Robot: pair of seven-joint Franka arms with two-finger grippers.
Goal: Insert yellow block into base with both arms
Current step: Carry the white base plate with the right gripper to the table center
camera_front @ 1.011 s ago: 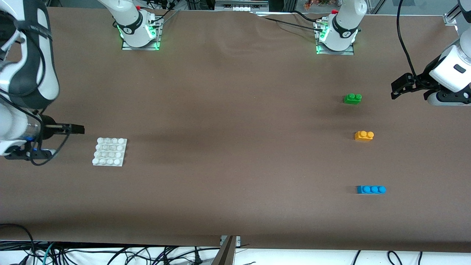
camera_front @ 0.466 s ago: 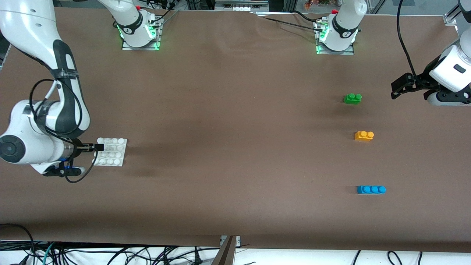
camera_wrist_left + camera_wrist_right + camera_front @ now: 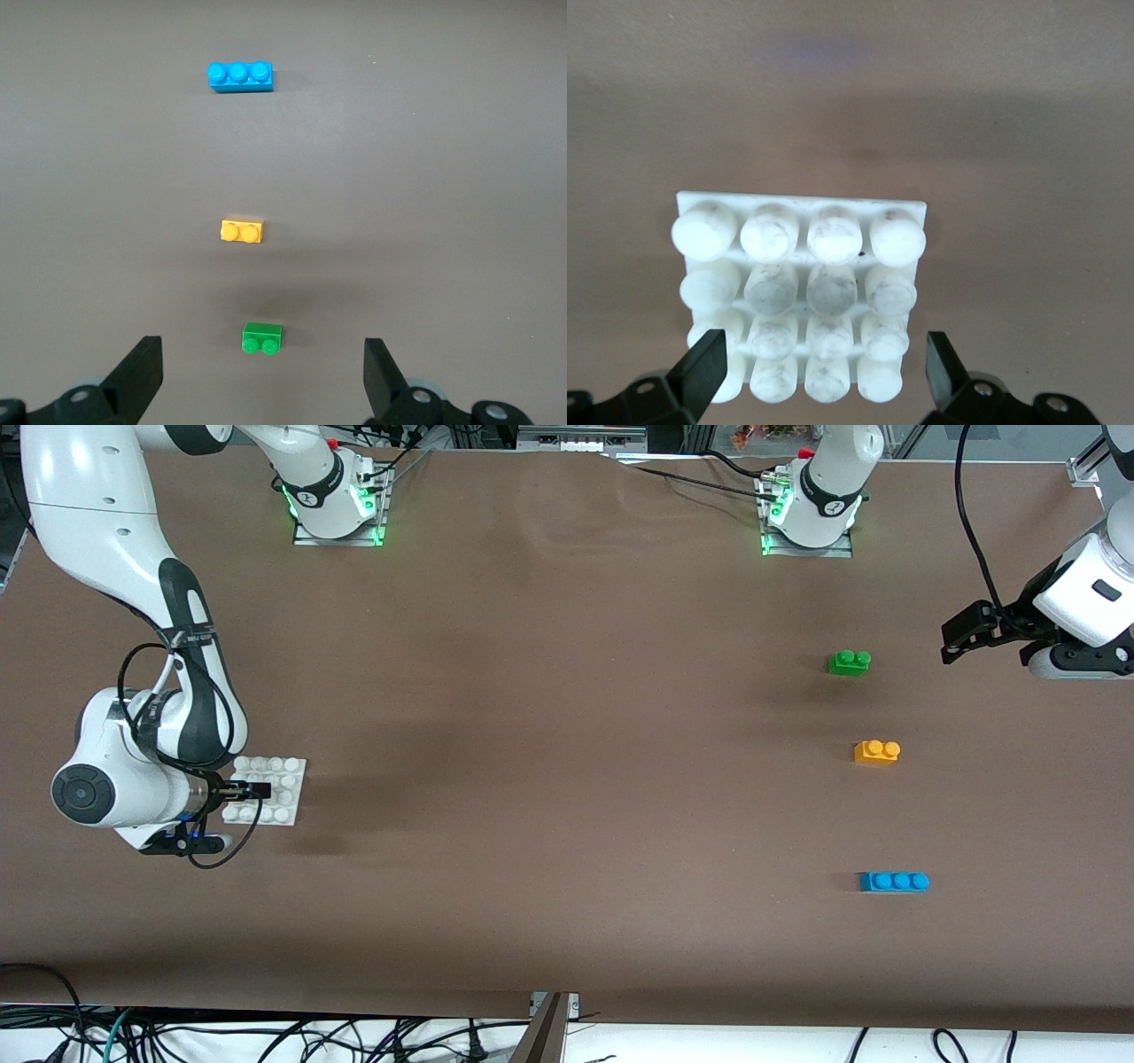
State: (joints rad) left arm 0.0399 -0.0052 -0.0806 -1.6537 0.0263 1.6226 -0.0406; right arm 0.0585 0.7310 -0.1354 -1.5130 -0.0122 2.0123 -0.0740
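Brown tabletop: the right gripper (image 3: 259, 789) hangs wide open over the base (image 3: 285, 808) to grab it, while the left gripper (image 3: 961, 638), open and empty, waits above the green block (image 3: 849, 662), yellow block (image 3: 876, 752) untouched.

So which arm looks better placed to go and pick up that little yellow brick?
The left arm, probably. Its open left gripper hangs at that end of the table, with the yellow block showing in its wrist view. The right gripper, open, is over the base at the right arm's end.

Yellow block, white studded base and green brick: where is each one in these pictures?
yellow block (image 3: 876, 752), front view, middle of its top.
base (image 3: 801, 297), right wrist view, middle studs.
green brick (image 3: 849, 662), front view, its middle.
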